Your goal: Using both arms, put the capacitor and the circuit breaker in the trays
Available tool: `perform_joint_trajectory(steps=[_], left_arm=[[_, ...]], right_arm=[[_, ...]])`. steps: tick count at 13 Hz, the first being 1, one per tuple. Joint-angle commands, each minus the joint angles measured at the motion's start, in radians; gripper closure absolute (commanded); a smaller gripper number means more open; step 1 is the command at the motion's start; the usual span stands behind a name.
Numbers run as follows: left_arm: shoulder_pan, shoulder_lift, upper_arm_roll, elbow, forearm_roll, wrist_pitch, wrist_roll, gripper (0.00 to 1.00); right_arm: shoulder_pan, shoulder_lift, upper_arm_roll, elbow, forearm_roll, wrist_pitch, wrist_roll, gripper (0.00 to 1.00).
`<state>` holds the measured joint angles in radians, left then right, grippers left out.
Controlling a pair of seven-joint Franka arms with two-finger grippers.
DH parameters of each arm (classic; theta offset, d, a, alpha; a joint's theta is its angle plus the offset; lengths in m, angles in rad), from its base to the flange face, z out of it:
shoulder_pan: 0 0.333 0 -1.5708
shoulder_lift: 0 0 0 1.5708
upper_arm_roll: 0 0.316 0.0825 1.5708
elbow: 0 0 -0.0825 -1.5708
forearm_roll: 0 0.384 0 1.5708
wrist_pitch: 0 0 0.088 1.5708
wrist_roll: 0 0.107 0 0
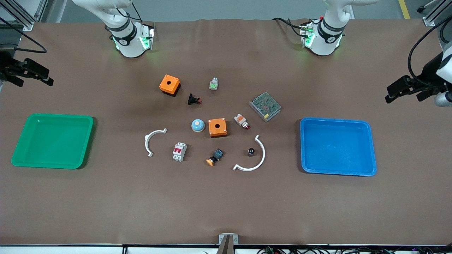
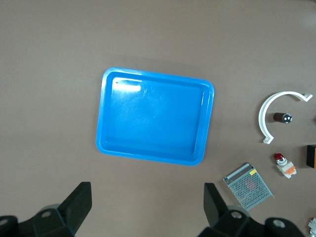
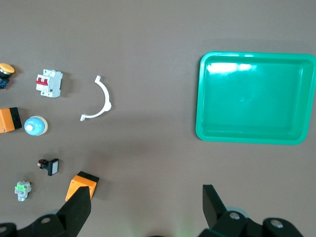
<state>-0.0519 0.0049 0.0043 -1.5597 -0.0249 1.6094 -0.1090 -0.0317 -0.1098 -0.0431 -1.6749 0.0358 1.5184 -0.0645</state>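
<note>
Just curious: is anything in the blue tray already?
No, the blue tray holds nothing; the capacitor and circuit breaker lie on the table.

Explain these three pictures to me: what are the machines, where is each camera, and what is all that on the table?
Two robot arms stand at a brown table. The wide picture looks down from a high camera facing them. The other two come from cameras on the arms' wrists.

Each arm ends in a two-finger gripper. The left gripper hangs open over the blue tray; the right gripper hangs open near the green tray. Neither holds anything.

Small electrical parts lie between the trays. The job concerns two: the circuit breaker, a white block with red levers, and the capacitor, a tiny black cylinder inside a curved white clip.
</note>
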Motion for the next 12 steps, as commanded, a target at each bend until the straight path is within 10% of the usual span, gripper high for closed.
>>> perform_joint_trajectory(steps=[1, 12], left_arm=[[-0.019, 0.016, -0.018, 0.007, -0.016, -0.028, -0.001, 0.00], [-0.259, 0.407, -0.176, 0.010, -0.006, 0.240, -0.481, 0.00]], right_arm=[[0.001, -0.015, 0.005, 0.009, -0.002, -0.017, 0.015, 0.00], [0.122, 0.288, 0.003, 0.025, 0.051, 0.199, 0.191, 0.00]])
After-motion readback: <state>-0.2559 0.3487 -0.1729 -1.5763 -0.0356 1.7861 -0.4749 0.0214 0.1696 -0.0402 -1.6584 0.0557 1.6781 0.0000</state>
